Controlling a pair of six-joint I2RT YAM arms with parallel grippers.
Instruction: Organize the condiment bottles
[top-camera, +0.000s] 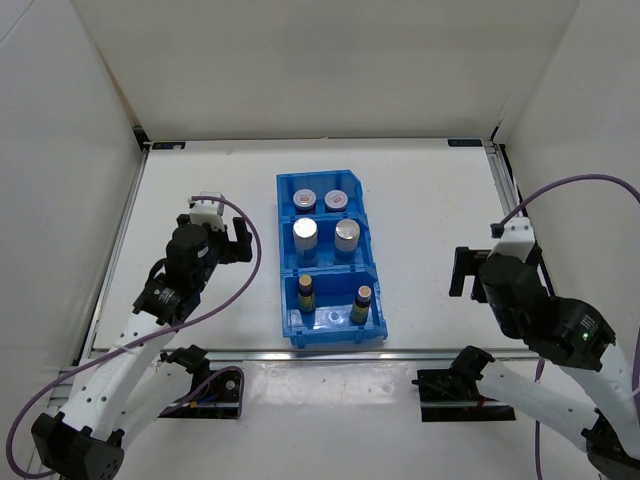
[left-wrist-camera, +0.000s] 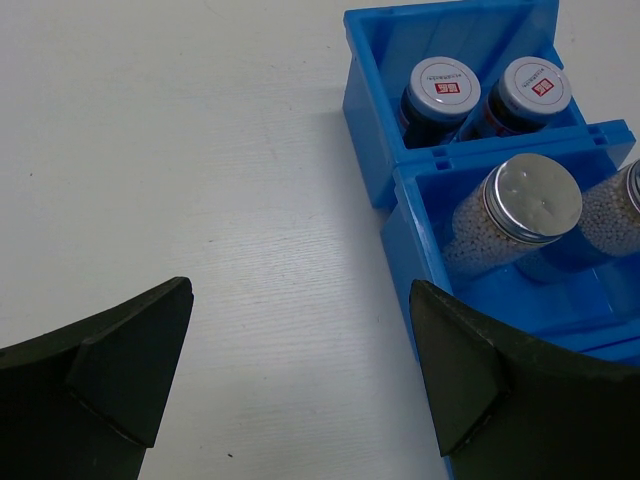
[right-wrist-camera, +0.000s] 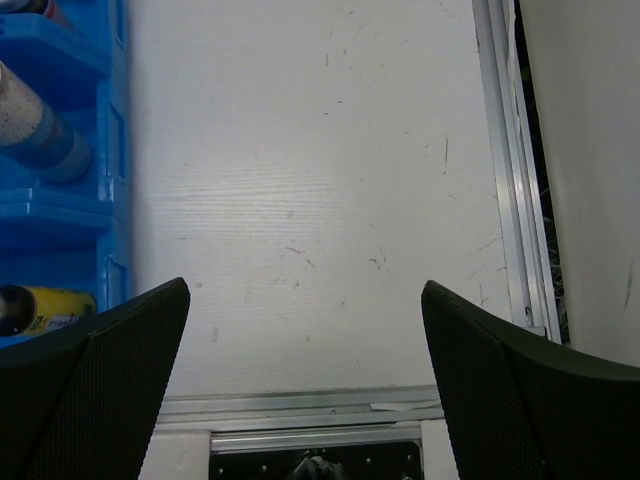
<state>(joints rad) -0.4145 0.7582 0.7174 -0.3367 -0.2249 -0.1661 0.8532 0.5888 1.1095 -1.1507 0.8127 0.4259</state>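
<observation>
While beside the bin (top-camera: 335, 337), left tool (left-wrist-camera: 300, 290) and right tool (right-wrist-camera: 305, 288) agape.

Lab robot cell. White table (top-camera: 420, 200), plain white walls (top-camera: 320, 70) on three sides, aluminium rail (top-camera: 503, 190) at edge, left arm (top-camera: 170, 290) and right arm (top-camera: 540, 310) bolted down, purple cables (top-camera: 570, 180) loose.

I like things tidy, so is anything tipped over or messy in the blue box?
Nothing stands out. The blue bin holds upright pairs: amber bottles nearest, silver-lidded jars in the middle, red-labelled jars farthest. Nothing spilled.
</observation>
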